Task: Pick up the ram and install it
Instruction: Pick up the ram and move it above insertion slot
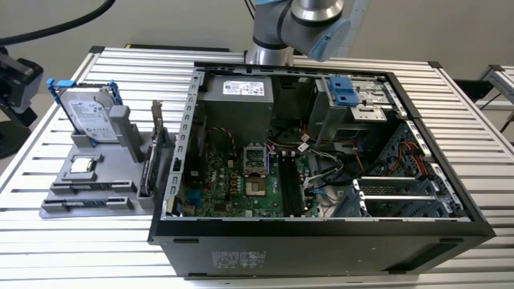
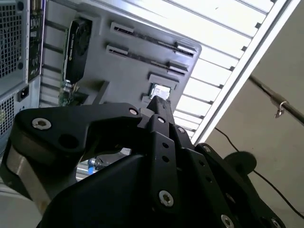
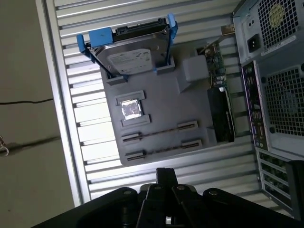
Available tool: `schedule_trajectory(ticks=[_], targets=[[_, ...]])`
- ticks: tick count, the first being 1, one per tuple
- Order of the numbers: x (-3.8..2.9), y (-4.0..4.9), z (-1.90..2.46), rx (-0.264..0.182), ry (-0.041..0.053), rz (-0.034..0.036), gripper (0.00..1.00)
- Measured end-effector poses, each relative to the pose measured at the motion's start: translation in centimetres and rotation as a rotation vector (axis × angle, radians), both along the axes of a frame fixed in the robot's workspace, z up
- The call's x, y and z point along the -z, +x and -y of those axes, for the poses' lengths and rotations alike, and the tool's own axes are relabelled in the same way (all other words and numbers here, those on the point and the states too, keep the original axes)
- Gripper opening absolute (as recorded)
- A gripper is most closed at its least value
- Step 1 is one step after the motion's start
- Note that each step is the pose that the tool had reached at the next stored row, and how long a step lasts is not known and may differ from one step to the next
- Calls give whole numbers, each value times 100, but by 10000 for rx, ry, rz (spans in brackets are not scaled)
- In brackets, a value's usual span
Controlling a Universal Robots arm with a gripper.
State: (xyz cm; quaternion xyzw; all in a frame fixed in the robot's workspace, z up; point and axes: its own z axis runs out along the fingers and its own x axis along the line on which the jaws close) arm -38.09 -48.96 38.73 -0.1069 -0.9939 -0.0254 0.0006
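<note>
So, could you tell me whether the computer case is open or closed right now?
Open: in the exterior view the computer case has no side panel on top, leaving its motherboard exposed.

The ram, a long, thin dark stick seen edge-on, stands on its long edge in a slot of the grey tray.

tray beside computer case, on exterior view's left; hard drive at tray's rear, chip before it.

Grey tray, blue-railed silver hard drive, seemingly green motherboard.
</note>
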Motion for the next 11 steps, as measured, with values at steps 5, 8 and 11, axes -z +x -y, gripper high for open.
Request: schedule_trajectory(ticks=[5, 8, 11], targets=[[0, 0, 0, 434, 0, -1, 0], [0, 0, 0, 690, 0, 0, 0], [0, 0, 0, 940, -1, -1, 0]])
